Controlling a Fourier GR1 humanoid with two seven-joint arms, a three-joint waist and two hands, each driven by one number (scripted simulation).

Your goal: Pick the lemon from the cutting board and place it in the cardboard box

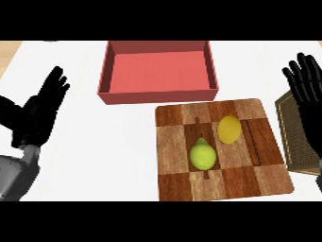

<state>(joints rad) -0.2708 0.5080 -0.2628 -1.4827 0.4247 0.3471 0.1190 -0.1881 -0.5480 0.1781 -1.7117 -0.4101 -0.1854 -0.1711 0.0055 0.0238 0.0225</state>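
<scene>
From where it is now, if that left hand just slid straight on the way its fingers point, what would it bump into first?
Probably nothing: the left hand points up and slightly right, past the red box's left side, over bare white counter. Its height above the counter is unclear, so that is a guess.

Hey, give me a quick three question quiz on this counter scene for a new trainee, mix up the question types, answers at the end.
1. True or false: the lemon already lies in the red box.
2. Which fruit lies nearer the box? A) the lemon B) the green pear
3. Fill in: both fruits rest on the wooden ____.

Key:
1. False; it lies on the cutting board.
2. A.
3. Cutting board. Both the left hand and the right hand are open, holding nothing.
</scene>
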